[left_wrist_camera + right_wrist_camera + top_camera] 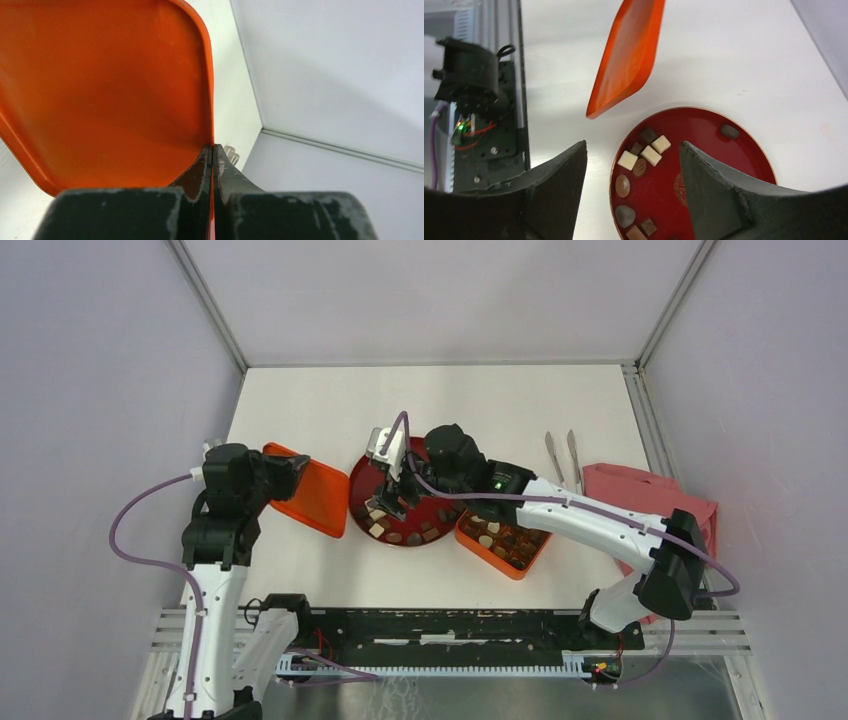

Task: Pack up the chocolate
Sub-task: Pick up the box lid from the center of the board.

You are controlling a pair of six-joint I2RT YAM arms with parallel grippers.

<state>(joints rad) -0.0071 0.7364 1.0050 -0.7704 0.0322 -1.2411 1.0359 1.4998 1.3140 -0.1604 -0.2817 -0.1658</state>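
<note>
Packing looks partly done. The box lies open just behind the right gripper, on its wrist side. Several of its cells already hold chocolate, though how many cannot be counted from above. The rest of the chocolate lies loose on the plate, below and between the right fingers, which stand wide apart and hold nothing. The picking is over, and after it, I judge, the closing.

The left gripper is pinched tight on the rim of the lid. The lid juts out beyond the fingertips, tilted and lifted off the table, well apart from the box.

Count: one box, one lid, one plate. The right wrist view shows eleven pieces on the plate: three cream squares, the others brown or dark. One dark piece sits alone beyond the right-hand fingertip; the rest cluster under the gap between the fingers. More may hide beneath the fingers. Well apart from both grippers lie two tweezers and one cloth.
</note>
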